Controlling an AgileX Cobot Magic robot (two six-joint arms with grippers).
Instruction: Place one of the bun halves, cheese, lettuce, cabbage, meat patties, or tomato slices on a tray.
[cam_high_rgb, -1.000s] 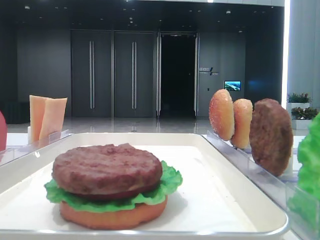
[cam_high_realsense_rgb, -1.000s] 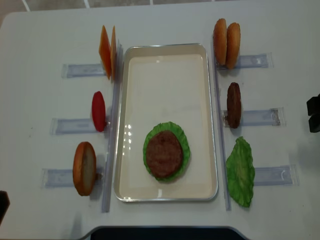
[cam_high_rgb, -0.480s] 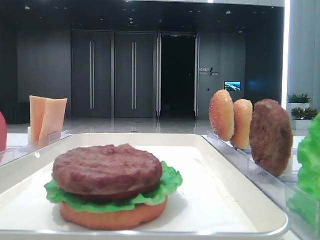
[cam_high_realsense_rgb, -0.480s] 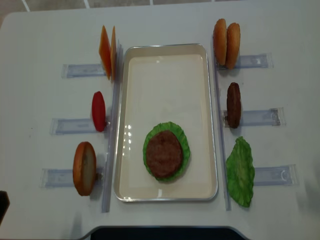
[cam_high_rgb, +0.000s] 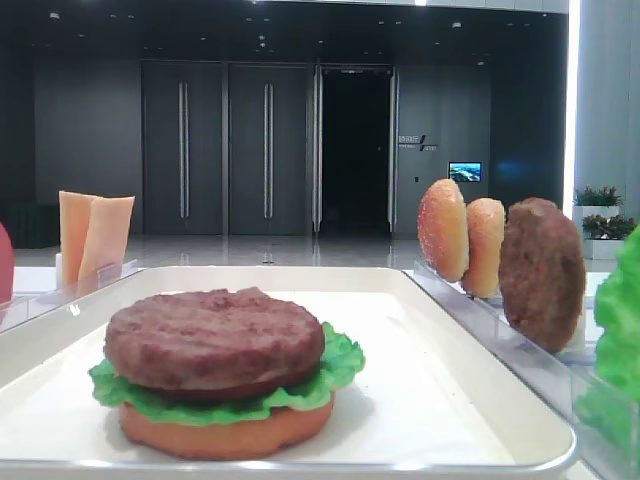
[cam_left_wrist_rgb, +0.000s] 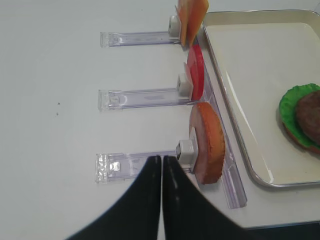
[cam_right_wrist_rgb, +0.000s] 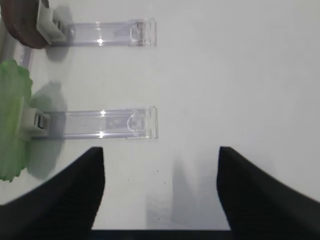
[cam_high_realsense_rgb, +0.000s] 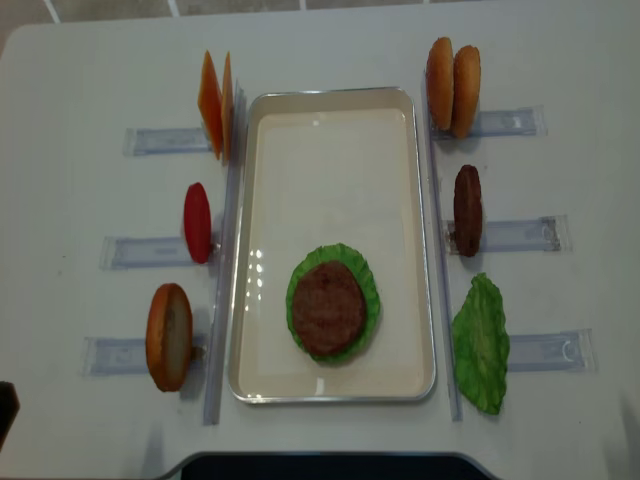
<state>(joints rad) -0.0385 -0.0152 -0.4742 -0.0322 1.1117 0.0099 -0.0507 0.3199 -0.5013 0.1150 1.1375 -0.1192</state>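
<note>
White and shiny at its rim, the tray (cam_high_realsense_rgb: 331, 120) lies in the middle of the grey table (cam_high_realsense_rgb: 90, 70), and near its front end it carries a stack: a flat bun base (cam_high_rgb: 225, 432), a lettuce leaf (cam_high_realsense_rgb: 366, 275) over it, and a meat patty (cam_high_realsense_rgb: 327, 308) on top. From above, the base is fully hidden under the leaf; the low front view and the left wrist view show it. On the right side, two bun halves (cam_high_realsense_rgb: 451, 86), a second patty (cam_high_realsense_rgb: 467, 209) and another lettuce piece (cam_high_realsense_rgb: 481, 343) stand on edge in clear plastic racks (cam_high_realsense_rgb: 519, 234); on the left side stand cheese slices (cam_high_realsense_rgb: 214, 102), a tomato slice (cam_high_realsense_rgb: 197, 222) and one more bun half (cam_high_realsense_rgb: 168, 335). In the front view the tomato and the right lettuce are cut off by the frame edges. Both arms are drawn back from the tray and almost out of the overhead view. The right gripper (cam_right_wrist_rgb: 160, 195) hovers over bare table with its two dark fingers spread wide and nothing between them. The left gripper (cam_left_wrist_rgb: 161, 172) is pressed closed, holding nothing, with its tips high above the table, out to the left of the rack of the left bun.
</note>
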